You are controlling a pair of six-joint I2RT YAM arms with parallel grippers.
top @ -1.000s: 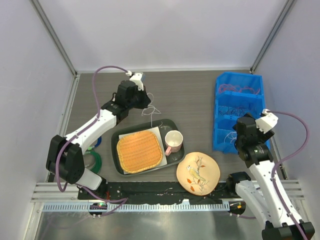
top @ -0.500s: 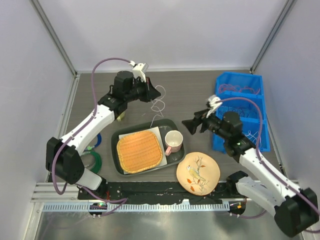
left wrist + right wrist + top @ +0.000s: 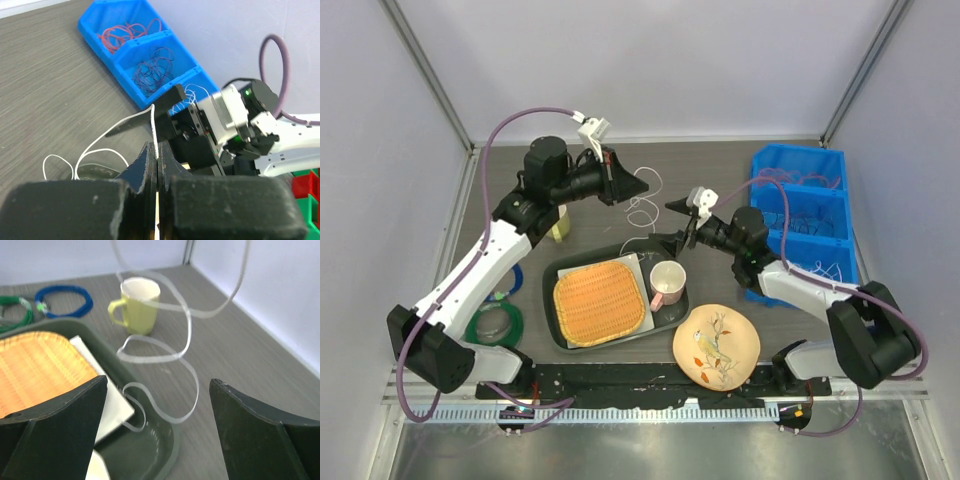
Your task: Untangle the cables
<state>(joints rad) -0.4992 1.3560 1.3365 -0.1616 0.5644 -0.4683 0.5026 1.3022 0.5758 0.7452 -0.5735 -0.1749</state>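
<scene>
Left gripper (image 3: pixel 156 161): raised over the worktop (image 3: pixel 720 170), fingers pressed together on one white cable (image 3: pixel 642 210).
White cable: hangs from that grip in slack loops, with the lowest loop lying across the far rim of the dark green tray (image 3: pixel 549 290).
Right gripper (image 3: pixel 157 410): fingers wide apart and holding nothing. The loops show between them without contact, near the tray's far corner.
Blue bin (image 3: pixel 800 152): right side of the worktop, three compartments. Red cables (image 3: pixel 127 34) in the far one, dark cables (image 3: pixel 152 74) in the middle, white cables (image 3: pixel 196 92) in the near one.
Tray contents: woven orange mat (image 3: pixel 598 302), pink mug (image 3: pixel 667 282).
Yellow mug (image 3: pixel 137 305): upright on the worktop, beside the tray.
</scene>
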